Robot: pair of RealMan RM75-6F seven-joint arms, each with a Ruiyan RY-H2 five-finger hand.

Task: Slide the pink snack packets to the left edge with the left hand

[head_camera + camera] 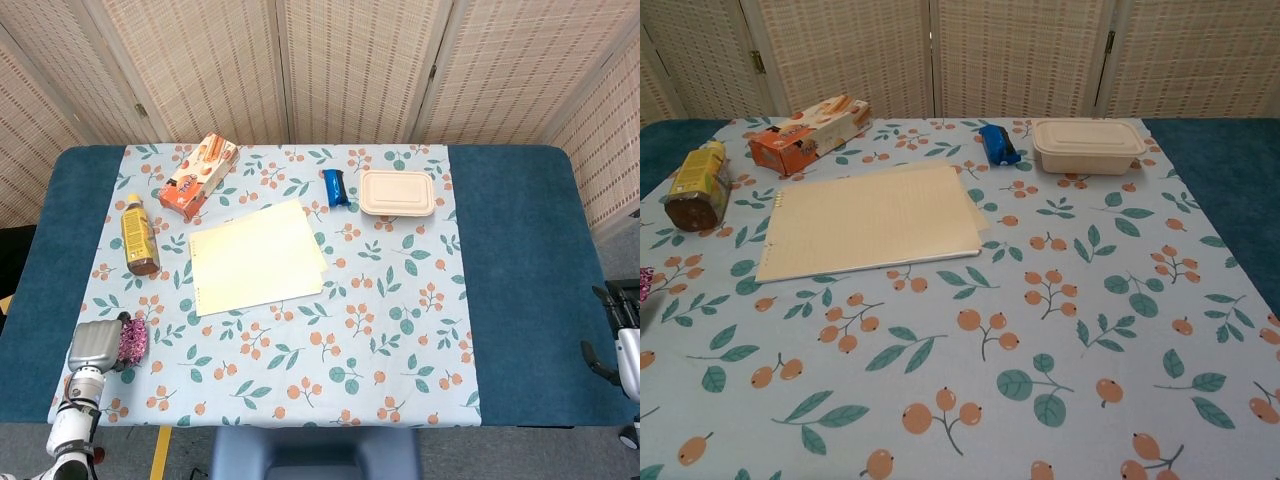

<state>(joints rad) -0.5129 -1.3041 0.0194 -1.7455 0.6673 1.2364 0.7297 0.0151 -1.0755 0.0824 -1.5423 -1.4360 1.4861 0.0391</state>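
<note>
Left hand point(90, 345) at cloth's left edge
Pink packets point(131, 340) touching it; finger state cannot tell.

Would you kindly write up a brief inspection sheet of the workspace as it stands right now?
Surface: floral tablecloth over a blue table.
Job's things: pink snack packets near the cloth's left edge, beside the left hand.
Clutter: bottle, snack box, paper pad, blue packet, lidded container.
Hands: left hand against the packets, grip unclear; right hand off the table's right side, holding nothing that shows.
Cables: a black one along the left arm.
Surroundings: woven folding screens behind.
</note>
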